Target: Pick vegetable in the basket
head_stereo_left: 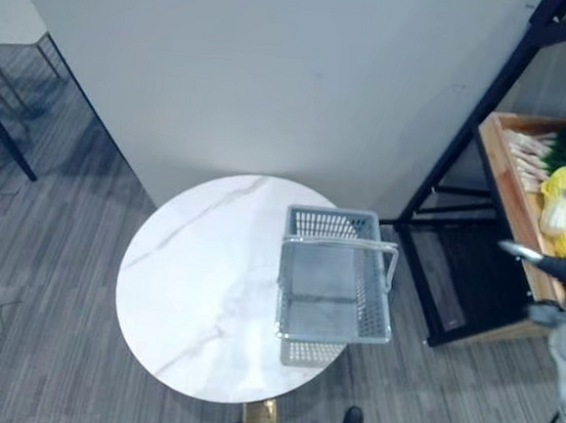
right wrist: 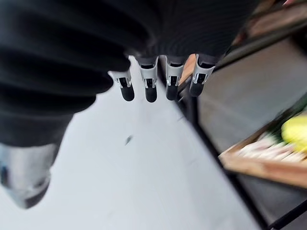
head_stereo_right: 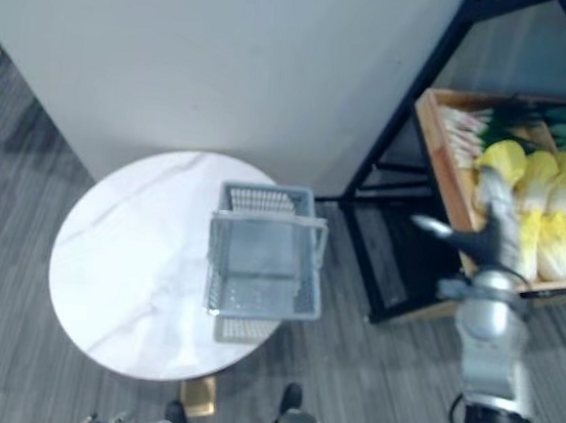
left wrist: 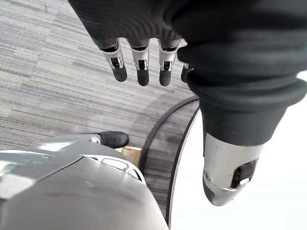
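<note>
Grey basket (head_stereo_left: 336, 284) on round white marble table (head_stereo_left: 194, 288), near its right edge

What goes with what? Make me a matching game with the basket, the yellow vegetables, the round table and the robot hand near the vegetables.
Things:
1. basket
2. yellow vegetables
3. table
4. right robot hand

Where or how:
A. lying in the wooden crate
B. white and round
C. up by the crate, fingers straight
D. empty, standing on the table

Pairs: 1-D, 2-A, 3-B, 4-C
</note>
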Available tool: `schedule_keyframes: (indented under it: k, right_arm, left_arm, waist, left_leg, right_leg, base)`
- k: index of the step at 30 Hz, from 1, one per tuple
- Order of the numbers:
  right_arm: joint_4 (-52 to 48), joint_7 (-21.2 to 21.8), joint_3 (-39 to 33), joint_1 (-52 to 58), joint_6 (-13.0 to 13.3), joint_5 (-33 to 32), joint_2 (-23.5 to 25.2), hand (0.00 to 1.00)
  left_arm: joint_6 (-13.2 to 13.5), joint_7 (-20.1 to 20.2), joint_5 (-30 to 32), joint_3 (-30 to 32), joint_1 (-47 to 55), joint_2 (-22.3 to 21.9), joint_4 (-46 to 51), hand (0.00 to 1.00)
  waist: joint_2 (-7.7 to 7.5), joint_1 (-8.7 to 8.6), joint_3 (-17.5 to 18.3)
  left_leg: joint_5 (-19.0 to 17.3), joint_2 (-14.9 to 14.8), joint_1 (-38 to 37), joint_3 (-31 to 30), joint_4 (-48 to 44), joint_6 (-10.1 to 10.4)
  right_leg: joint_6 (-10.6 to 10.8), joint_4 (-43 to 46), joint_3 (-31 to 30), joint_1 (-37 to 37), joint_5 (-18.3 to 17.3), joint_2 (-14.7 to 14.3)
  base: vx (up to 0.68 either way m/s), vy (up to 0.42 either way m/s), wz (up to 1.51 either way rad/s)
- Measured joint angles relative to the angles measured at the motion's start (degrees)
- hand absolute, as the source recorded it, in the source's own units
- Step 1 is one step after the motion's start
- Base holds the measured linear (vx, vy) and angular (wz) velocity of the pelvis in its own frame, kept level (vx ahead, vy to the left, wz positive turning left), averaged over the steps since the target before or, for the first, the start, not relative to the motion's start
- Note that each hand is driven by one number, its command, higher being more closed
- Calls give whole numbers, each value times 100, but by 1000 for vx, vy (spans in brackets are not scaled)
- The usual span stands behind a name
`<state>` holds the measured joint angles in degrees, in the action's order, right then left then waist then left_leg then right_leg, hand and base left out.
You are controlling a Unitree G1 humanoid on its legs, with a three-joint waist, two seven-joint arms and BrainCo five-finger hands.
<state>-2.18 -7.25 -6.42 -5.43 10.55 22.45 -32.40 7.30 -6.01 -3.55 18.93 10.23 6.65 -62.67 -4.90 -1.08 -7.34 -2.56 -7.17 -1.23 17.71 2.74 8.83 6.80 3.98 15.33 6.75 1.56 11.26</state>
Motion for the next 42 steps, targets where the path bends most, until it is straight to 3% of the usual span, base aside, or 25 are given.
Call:
schedule_keyframes:
  k: [2, 5, 15, 28, 42]
  right_arm:
    - [115, 374, 1093, -414, 135, -5, -337, 0]
    - [407, 779, 1927, -963, 258, -12, -491, 0]
    - [1590, 1064, 3459, -3069, 172, 10, -465, 0]
    - [3725, 1140, 3564, -3980, -197, 506, 585, 0]
    - [4364, 935, 3146, -4452, -326, 703, 666, 0]
  left_arm:
    - [0, 8, 31, -169, -6, 35, -4, 0]
    - [-5, 12, 36, -343, 13, 27, -19, 0]
    - [-14, 8, -36, -409, -224, 41, -146, 0]
    - [-22, -18, -88, -418, -407, 37, -106, 0]
    - [15, -54, -257, -566, -563, 33, -53, 0]
  waist:
    - [27, 71, -25]
    - [69, 282, -60]
    - [33, 495, -351]
    - [40, 601, -706]
    - [129, 587, -1155]
  left_leg:
    - [55, 7, 52, -135, -1, -38]
    - [130, 0, 111, -261, 16, -41]
    - [215, -26, 203, -349, 16, -85]
    - [252, 7, 205, -292, 22, -69]
    - [468, 48, 309, -410, 236, -79]
  right_leg:
    - [1, -9, 92, 3, 0, 16]
    - [-1, -1, 184, -1, 2, 14]
    - [-20, -18, 147, 27, 57, -22]
    - [-25, -189, 74, 5, 181, -35]
    - [-40, -184, 182, 135, 221, -13]
  base:
    - [-36, -20, 26]
    - [-29, -24, 20]
    - [-21, -11, 4]
    - [2, -2, -1]
    - [-7, -3, 4]
